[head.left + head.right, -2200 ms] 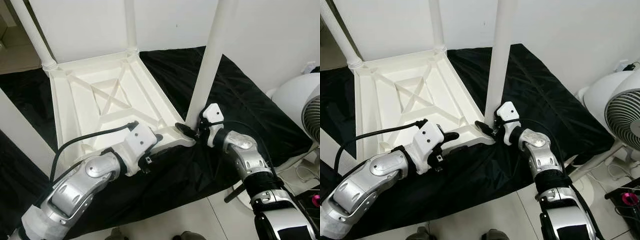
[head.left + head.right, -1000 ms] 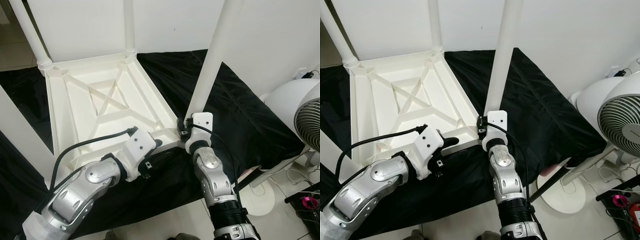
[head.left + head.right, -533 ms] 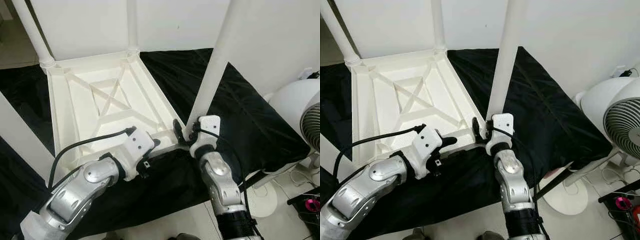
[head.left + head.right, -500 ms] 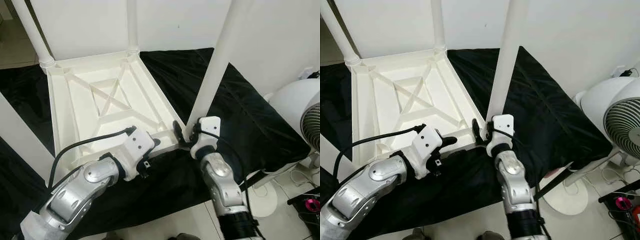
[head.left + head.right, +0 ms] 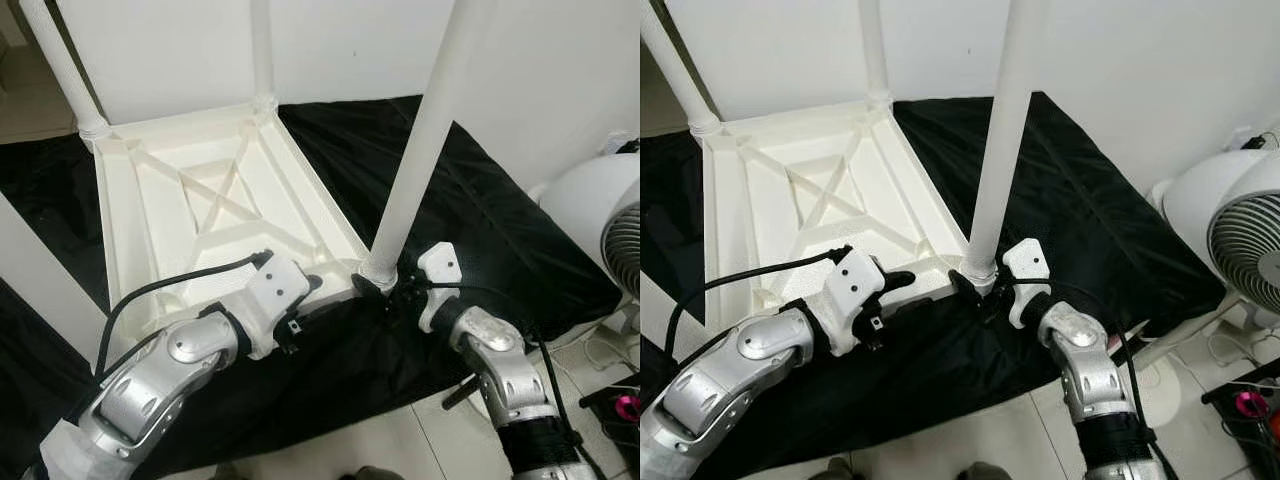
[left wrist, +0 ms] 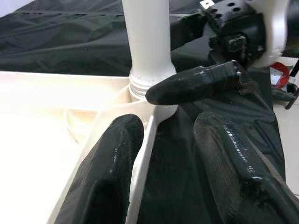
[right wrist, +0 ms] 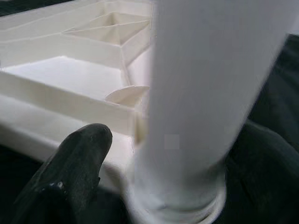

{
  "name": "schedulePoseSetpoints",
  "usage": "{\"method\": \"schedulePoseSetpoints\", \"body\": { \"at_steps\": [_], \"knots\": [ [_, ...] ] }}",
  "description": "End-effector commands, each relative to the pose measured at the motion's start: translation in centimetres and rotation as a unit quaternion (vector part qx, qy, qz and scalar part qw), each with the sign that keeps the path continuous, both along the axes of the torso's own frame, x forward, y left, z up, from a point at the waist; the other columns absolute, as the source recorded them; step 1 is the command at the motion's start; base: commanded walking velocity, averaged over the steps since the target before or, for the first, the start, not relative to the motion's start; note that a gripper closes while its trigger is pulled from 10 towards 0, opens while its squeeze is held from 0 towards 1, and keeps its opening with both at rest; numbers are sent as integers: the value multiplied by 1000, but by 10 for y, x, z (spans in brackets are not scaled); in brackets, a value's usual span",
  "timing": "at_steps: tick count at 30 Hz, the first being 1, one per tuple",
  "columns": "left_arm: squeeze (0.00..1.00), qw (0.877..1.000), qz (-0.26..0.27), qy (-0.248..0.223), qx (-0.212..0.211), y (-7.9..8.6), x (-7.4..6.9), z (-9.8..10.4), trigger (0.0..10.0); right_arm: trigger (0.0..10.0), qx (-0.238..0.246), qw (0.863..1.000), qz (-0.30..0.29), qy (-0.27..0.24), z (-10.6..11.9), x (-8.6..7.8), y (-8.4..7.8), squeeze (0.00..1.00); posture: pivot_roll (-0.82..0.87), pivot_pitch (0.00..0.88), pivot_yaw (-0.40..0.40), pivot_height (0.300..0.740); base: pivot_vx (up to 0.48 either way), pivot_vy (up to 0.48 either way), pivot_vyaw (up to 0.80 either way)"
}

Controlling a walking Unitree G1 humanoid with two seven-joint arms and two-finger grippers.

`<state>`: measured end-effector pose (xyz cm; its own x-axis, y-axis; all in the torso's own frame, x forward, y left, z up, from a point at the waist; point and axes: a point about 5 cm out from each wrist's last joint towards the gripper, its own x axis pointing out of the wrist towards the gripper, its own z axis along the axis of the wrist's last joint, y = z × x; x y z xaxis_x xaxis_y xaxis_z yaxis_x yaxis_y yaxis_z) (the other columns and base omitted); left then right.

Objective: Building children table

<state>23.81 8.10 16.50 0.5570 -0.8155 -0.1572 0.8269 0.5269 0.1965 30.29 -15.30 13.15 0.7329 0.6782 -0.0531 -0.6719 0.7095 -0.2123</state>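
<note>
The white plastic table top (image 5: 210,215) lies upside down on a black cloth (image 5: 480,215) spread over a raised work table above a pale tiled floor (image 5: 970,425), against a white wall (image 5: 1120,70). Its underside shows crossed ribs, and white legs stand upright in its corners. The right gripper (image 5: 978,285) has its fingers open round the base of the near leg (image 5: 420,150) at its socket. The left gripper (image 6: 159,154) is open astride the tabletop's near rim, one finger (image 6: 110,168) on each side. A white fan (image 5: 1230,235) stands to the right. No writing is legible
</note>
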Motion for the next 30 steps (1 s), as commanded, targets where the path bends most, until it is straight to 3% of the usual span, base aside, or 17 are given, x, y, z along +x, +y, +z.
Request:
{"method": "schedulePoseSetpoints", "body": {
  "at_steps": [1, 11, 12, 14, 15, 25, 26, 30],
  "knots": [
    [0, 999, -51, 14, 3, -2, -2, -1, 10000, 10000, -17, 1000, 14, 1, -4, 4, 0, 0, -74, 36, 25, 740, 0, 0, 0],
    [0, 998, -55, 12, 5, -2, 0, 1, 10000, 10000, -53, 997, 63, 5, -11, 19, 13, 0, -72, 33, 35, 740, 0, 0, 0],
    [0, 998, -55, 11, 5, -2, 0, 1, 10000, 6157, -53, 996, 71, 7, -11, 20, 15, 0, -70, 33, 36, 740, 0, 0, 0],
    [0, 998, -55, 11, 5, -2, 0, 1, 10000, 6157, -53, 996, 71, 7, -11, 20, 15, 0, -70, 33, 36, 740, 0, 0, 0],
    [0, 998, -56, 11, 5, -2, 0, 1, 10000, 0, -56, 995, 81, 7, -12, 20, 15, 0, -69, 34, 40, 740, 0, 0, 0],
    [0, 998, -57, 9, 7, -2, 2, 3, 10000, 39, -52, 994, 92, 9, -17, 15, 12, 0, -61, 28, 47, 740, 0, 0, 0],
    [0, 998, -56, 8, 9, -1, 3, 3, 10000, 10000, -40, 995, 87, 14, -18, 12, 11, 0, -58, 30, 47, 740, 0, 0, 0],
    [0, 998, -55, 8, 10, 1, 1, 3, 10000, 10000, -6, 998, 60, 20, -18, 7, 10, 0, -54, 33, 44, 740, 0, 0, 0]
  ]
}}
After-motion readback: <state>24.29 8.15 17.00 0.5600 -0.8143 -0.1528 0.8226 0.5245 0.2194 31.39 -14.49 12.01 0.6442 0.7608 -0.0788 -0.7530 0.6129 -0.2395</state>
